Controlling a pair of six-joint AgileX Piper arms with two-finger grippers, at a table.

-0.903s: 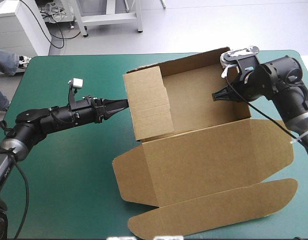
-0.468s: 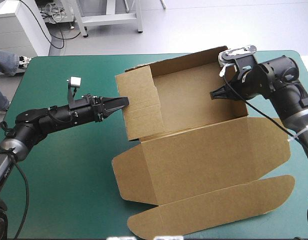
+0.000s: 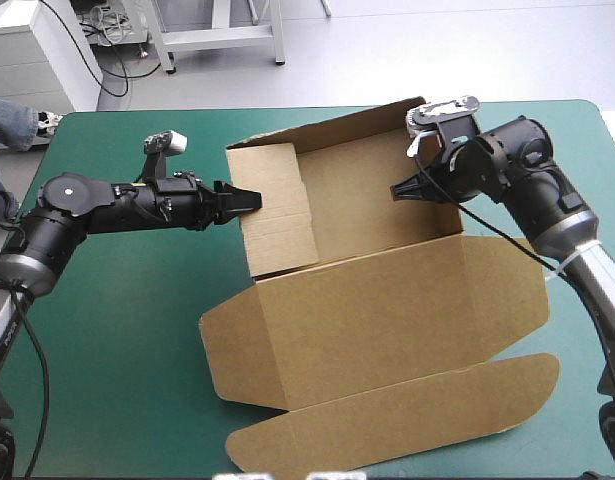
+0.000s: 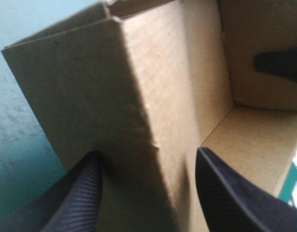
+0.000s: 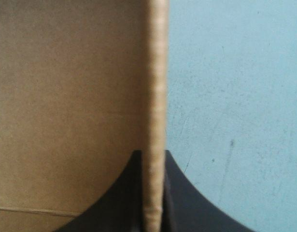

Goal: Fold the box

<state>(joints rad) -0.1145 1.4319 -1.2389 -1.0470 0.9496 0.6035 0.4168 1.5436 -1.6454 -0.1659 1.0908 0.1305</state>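
Note:
The brown box (image 3: 367, 300) stands in the middle of the table with its back and side walls raised. Its lid (image 3: 387, 410) lies flat toward the front edge. My left gripper (image 3: 249, 200) is at the box's left wall. In the left wrist view it (image 4: 148, 153) is open, and the folded wall (image 4: 100, 96) stands between its fingers. My right gripper (image 3: 399, 190) is at the box's right wall, and the wrist view shows it (image 5: 152, 155) shut on the board's edge (image 5: 155, 72). The right gripper's black tip (image 4: 278, 65) shows inside the box.
The teal-green cover (image 3: 117, 330) lies bare to the left of the box and at the front left. The lid's rounded flap (image 3: 287, 445) reaches close to the table's front edge. The back wall stands near the far edge.
The box has slid toward the table's left, with the right gripper moving along. The left arm now straddles the left wall, which stands more upright.

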